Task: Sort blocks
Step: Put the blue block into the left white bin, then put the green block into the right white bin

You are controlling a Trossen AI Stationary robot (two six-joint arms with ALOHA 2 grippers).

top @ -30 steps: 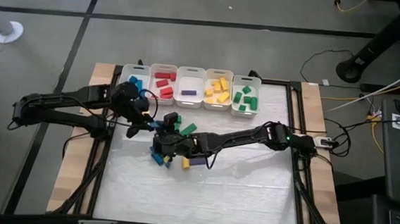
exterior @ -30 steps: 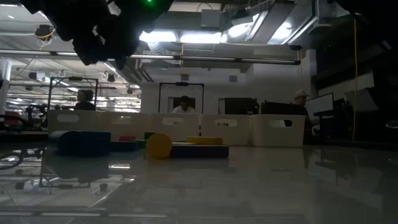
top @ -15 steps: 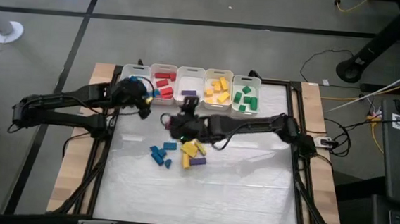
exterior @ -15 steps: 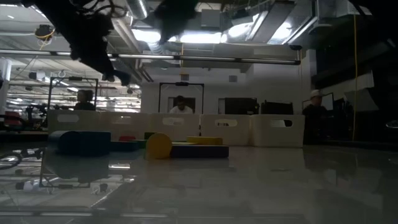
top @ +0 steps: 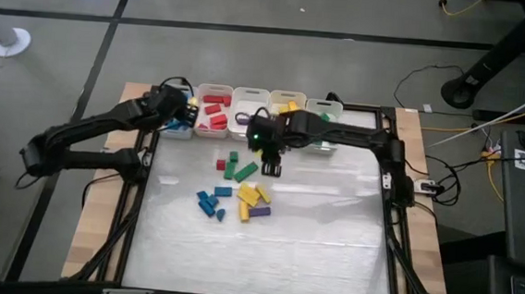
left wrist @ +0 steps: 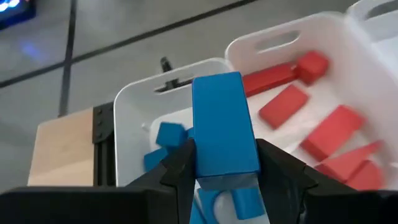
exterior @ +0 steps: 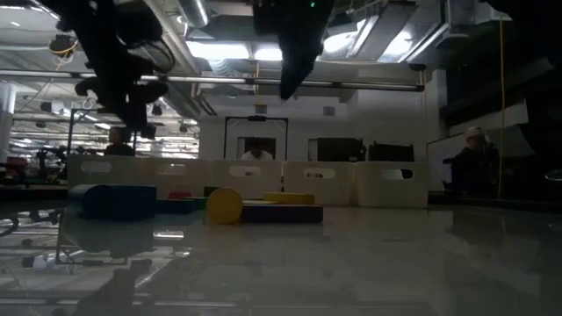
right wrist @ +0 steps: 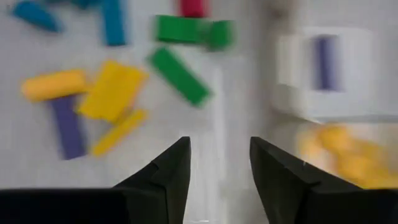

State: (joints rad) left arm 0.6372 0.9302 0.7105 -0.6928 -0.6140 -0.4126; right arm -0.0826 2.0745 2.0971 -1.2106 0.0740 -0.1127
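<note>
A: From above, where are your arms against the row of white bins (top: 250, 98)?

B: Your left gripper (top: 180, 107) hangs over the blue bin (top: 173, 127) at the row's end. Your right gripper (top: 267, 152) sits just in front of the row's middle, with the loose blocks (top: 241, 192) on the table (top: 330, 235) beyond it.

A: And your left wrist view?

B: Your fingers (left wrist: 180, 165) clamp a blue block (left wrist: 222, 127) above that bin.

A: Right wrist?

B: Your fingers (right wrist: 168, 168) stand apart, carrying nothing, over the table beside the purple bin (right wrist: 323, 74).

five white bins (top: 250, 104), roughly thirty blocks (top: 241, 194)
</note>
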